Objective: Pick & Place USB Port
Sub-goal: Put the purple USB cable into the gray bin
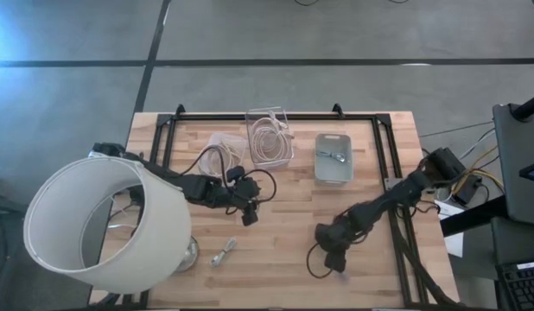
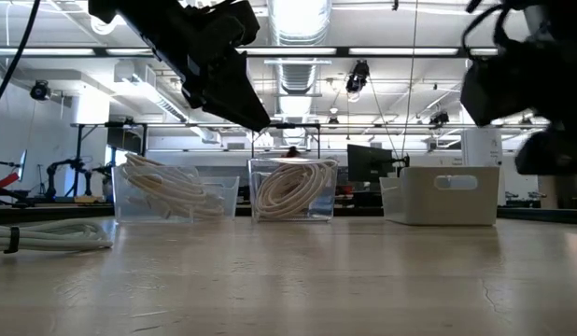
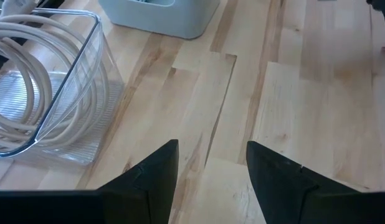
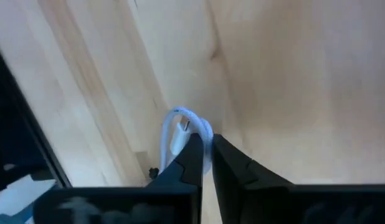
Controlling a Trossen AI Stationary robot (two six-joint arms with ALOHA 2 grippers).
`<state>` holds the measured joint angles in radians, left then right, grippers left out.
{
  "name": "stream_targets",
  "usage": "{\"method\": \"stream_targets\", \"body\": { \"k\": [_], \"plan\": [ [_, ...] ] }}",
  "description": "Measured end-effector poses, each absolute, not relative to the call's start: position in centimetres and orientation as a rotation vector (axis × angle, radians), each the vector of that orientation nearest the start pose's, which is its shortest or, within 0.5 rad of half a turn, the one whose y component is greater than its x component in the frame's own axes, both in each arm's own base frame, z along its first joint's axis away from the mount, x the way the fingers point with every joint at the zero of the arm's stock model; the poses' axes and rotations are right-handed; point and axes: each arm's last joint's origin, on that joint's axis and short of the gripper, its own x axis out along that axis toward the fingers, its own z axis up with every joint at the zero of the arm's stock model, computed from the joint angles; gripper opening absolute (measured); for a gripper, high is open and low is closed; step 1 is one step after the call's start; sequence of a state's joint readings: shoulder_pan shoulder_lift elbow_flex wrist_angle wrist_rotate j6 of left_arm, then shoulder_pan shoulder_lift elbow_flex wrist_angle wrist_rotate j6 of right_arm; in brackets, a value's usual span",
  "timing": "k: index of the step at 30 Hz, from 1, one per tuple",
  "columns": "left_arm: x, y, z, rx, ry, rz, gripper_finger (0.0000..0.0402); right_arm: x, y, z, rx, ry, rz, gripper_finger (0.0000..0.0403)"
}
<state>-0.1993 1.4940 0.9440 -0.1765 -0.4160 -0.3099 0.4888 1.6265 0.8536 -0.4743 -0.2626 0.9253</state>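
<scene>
My right gripper (image 4: 206,155) hovers over the table's near right part (image 1: 338,264), shut on a white USB cable (image 4: 179,130). My left gripper (image 3: 211,168) is open above bare wood at mid-table (image 1: 248,214), touching nothing. A second bundled white cable (image 1: 224,253) lies flat on the table near the lamp base. A clear bin (image 1: 269,136) holds coiled white cables, and a grey bin (image 1: 333,160) beside it holds a small item. My right gripper pinches a loop of the white cable (image 4: 202,132) between its two fingers, right at their tips, coming from above and pointing down. The looped cable sticks out beyond the fingertips. In the low view the gripper (image 2: 527,93) is well above the tabletop.
A large white lampshade (image 1: 103,225) covers the table's near left corner. A second clear container with cable (image 2: 172,191) stands at the far left. A black frame (image 1: 276,115) runs along the far edge and the sides. Bare wood (image 1: 284,250) lies between the two grippers.
</scene>
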Motion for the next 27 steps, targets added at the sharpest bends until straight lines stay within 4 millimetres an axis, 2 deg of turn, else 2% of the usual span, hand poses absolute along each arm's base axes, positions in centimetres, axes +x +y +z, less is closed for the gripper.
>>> {"method": "stream_targets", "body": {
  "k": [5, 8, 12, 16, 20, 23, 27],
  "plan": [
    [30.7, -5.0, 22.7, -0.082, 0.651, 0.313, 0.0193, 24.1, 11.1, 17.5, 0.572, 1.400, 0.028, 0.0015],
    [30.7, -5.0, 22.7, -0.082, 0.650, 0.314, 0.0193, 23.3, 8.8, 19.7, 0.487, 1.331, -0.029, 0.0014],
    [30.6, -4.9, 22.7, -0.076, 0.645, 0.331, 0.0193, 21.8, 5.8, 23.1, 0.231, 1.217, -0.085, 0.0014],
    [30.6, -4.9, 22.7, -0.076, 0.645, 0.334, 0.0193, 20.8, 3.7, 26.9, -0.020, 1.046, -0.130, 0.0014],
    [30.7, -4.9, 22.7, -0.076, 0.644, 0.335, 0.0193, 20.2, 2.0, 29.9, -0.388, 0.943, -0.198, 0.0013],
    [30.7, -4.9, 22.7, -0.076, 0.643, 0.335, 0.0193, 20.1, 0.5, 31.2, -0.594, 0.944, -0.309, 0.0013],
    [30.7, -4.9, 22.7, -0.076, 0.643, 0.335, 0.0193, 20.6, -1.8, 31.5, -0.588, 0.994, -0.414, 0.0013]
  ]
}}
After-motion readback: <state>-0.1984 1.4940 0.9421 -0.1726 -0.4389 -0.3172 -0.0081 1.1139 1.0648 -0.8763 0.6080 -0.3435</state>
